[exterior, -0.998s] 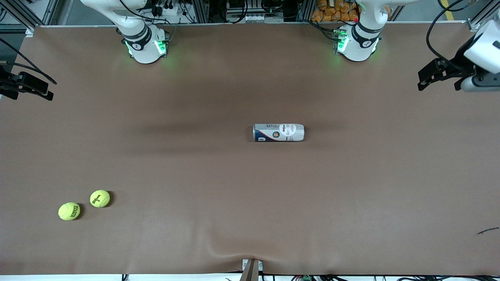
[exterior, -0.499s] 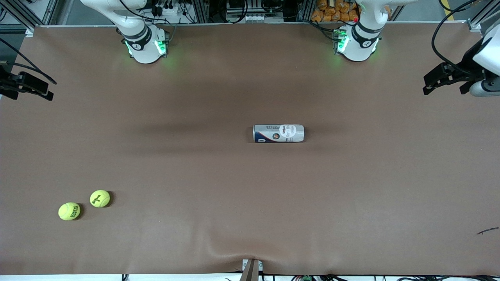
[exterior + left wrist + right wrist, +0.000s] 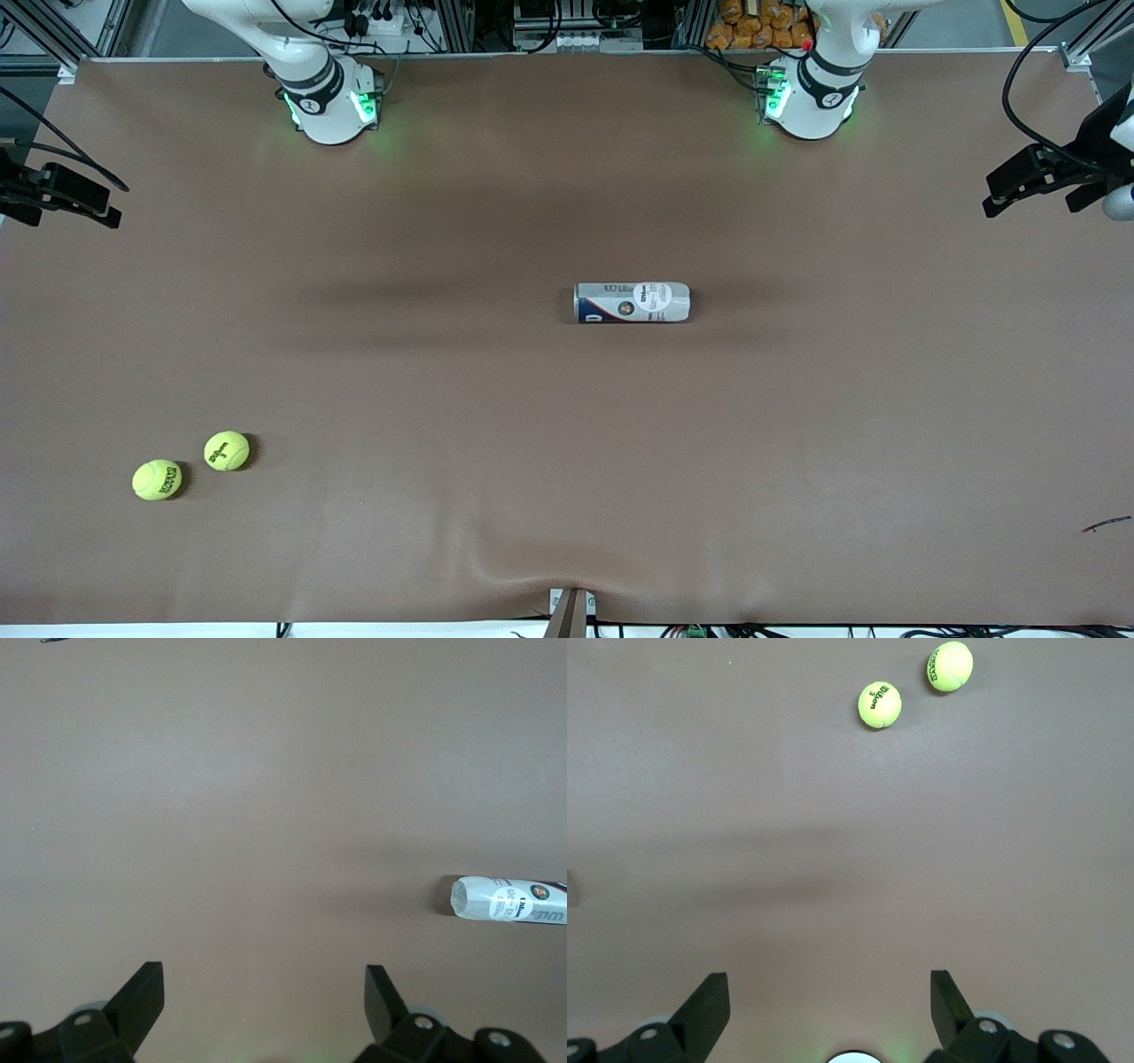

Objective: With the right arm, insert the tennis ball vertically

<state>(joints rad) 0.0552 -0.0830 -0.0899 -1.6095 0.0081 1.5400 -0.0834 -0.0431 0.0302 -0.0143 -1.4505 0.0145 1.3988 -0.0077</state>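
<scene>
At the centre of the front frame, a tennis-ball can (image 3: 632, 302) is lying on its side on the brown bench (image 3: 567, 532), its long axis running between the two arms' ends. Which end is the open one cannot be told. In the lower part of that frame, toward the right arm's end, two yellow tennis balls (image 3: 227, 450) (image 3: 158, 479) are resting just beside each other, apart, and well clear of the can.

The right end effector (image 3: 828, 988) is hanging high over the bench edge at its own end, in the upper third of the frame. Its fingers are spread wide and gripping nothing, and its wrist camera is taking in both balls, so it is probably parked there to leave the work area unobstructed. The left end effector (image 3: 264, 979) is likewise spread wide and empty, waiting over the bench margin at the left arm's end, with the can's end showing in its wrist view.

Judged from this layout, the task is not yet begun. A vertical insertion is likely requiring the can to stand upright first, since a ball lowered onto a lying can would roll off.
</scene>
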